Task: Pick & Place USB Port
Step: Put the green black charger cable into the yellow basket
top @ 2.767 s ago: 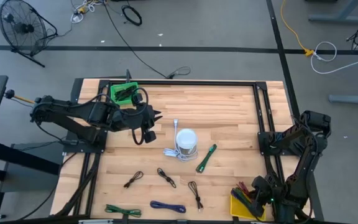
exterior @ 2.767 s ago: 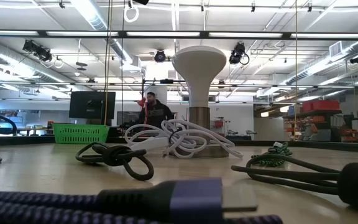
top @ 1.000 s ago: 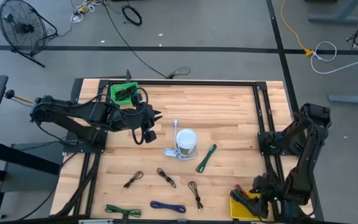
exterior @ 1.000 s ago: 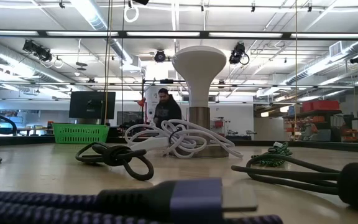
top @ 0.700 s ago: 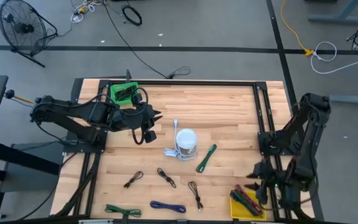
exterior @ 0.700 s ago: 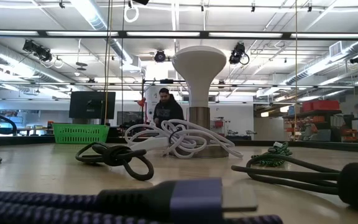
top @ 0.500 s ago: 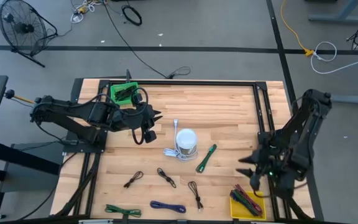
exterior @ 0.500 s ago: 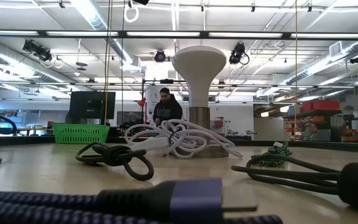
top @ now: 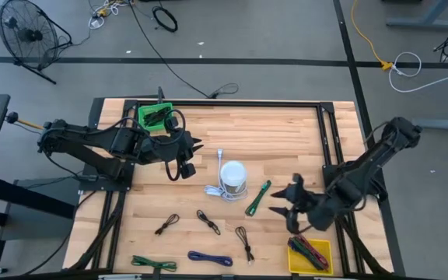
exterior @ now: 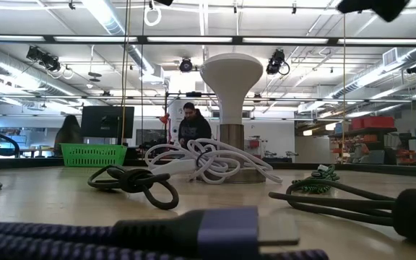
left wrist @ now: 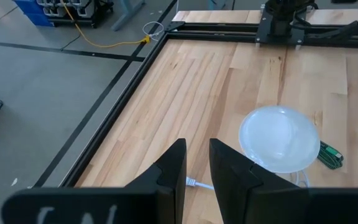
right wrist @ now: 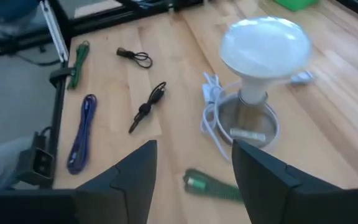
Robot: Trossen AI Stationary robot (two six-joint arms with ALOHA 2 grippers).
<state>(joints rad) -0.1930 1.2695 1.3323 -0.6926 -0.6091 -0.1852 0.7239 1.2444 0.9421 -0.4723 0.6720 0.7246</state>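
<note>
Two grippers hang empty: the right gripper (top: 289, 207), jaws wide, above the wooden table (top: 286, 132), just beside the green bundled USB cable (top: 257, 197); in front of it sits a yellow bin (top: 309, 254) of coloured cables. Left gripper (top: 196, 147), jaws narrowly parted, waits near the white round-topped lamp (top: 233, 177).

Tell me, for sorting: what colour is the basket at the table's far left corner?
Green basket, clearest in the high view.
</note>
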